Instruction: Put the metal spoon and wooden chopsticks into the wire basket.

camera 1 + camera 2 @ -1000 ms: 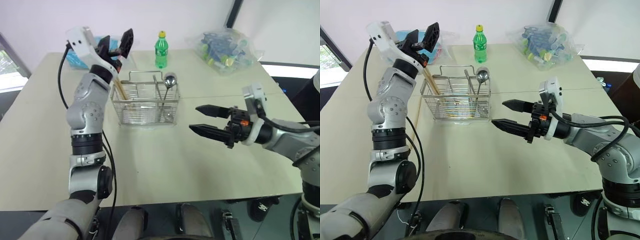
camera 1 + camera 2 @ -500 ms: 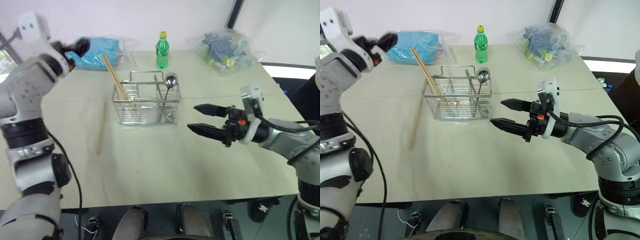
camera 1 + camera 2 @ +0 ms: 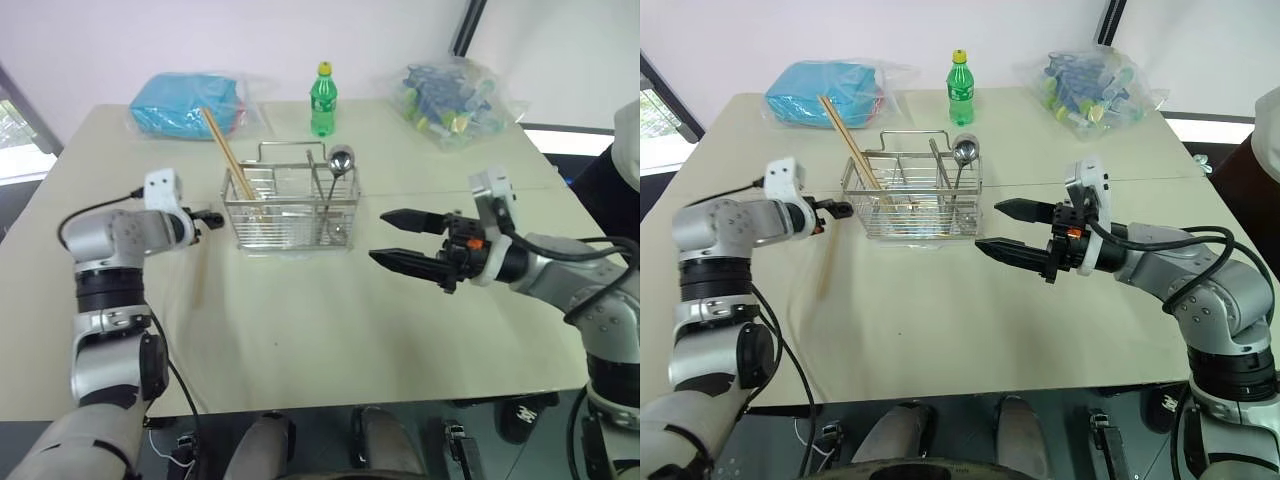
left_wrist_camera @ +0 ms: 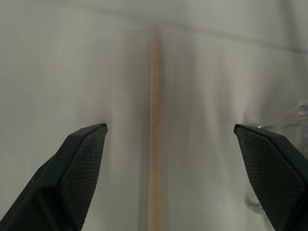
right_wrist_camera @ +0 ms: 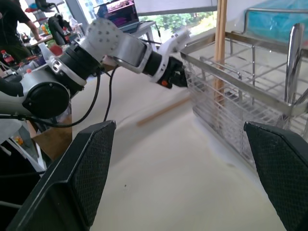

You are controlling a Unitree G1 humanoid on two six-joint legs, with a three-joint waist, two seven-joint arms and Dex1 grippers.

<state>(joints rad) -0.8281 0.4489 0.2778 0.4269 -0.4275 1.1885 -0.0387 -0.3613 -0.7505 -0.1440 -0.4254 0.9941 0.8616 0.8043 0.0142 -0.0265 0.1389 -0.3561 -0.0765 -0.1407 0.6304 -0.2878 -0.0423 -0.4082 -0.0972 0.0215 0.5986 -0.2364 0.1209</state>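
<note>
From the head views, a wire basket (image 3: 290, 205) on a pale bench (image 3: 330, 320) holds a metal spoon (image 3: 338, 165) and two leaning wooden chopsticks (image 3: 228, 155); another chopstick (image 3: 198, 278) lies on the bench. The left wrist view shows the left hand (image 4: 173, 178) released above it. The right wrist view shows the right hand (image 5: 192, 178) released, beside the basket.

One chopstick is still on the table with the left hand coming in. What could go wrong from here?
1. The loose chopstick lies flat on the table; the open left hand may push it away rather than pinch it.
2. The left hand is close to the wire basket; it could bump it and jostle the leaning chopsticks and metal spoon.
</note>
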